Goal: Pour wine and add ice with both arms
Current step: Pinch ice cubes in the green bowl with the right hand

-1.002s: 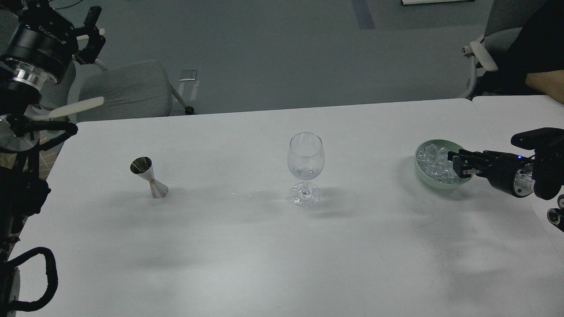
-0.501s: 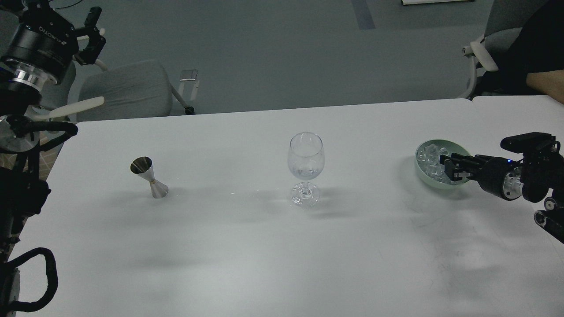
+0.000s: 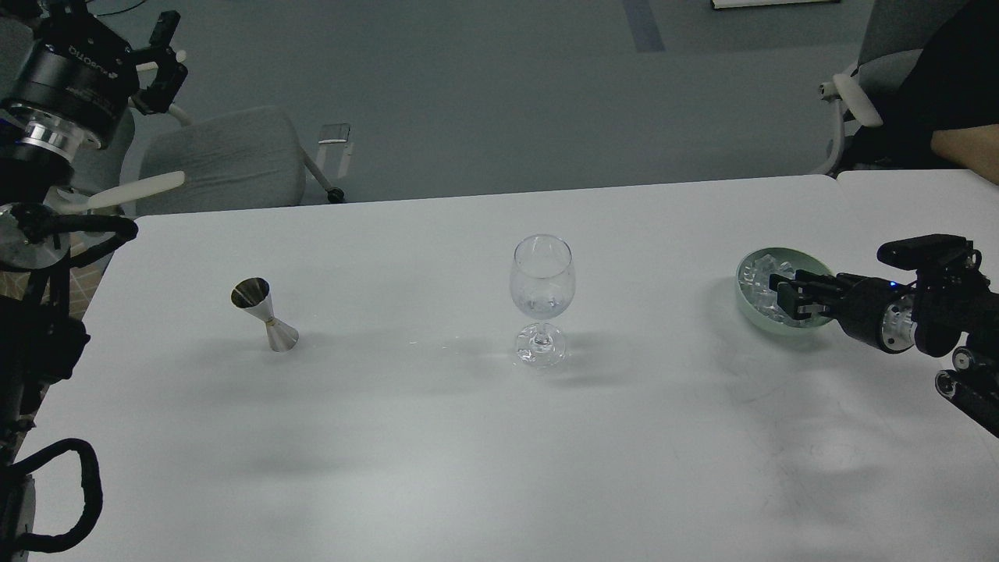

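The right gripper hung over the green bowl, fingers among the ice lying there; whether it grasped a chunk I could not tell. Well leftward stood the wine glass. The left gripper was raised, state unclear

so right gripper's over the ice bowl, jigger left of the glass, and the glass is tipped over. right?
Not quite. The head view shows the glass standing upright on its foot. The rest holds: right gripper over the ice bowl, jigger left of the glass.
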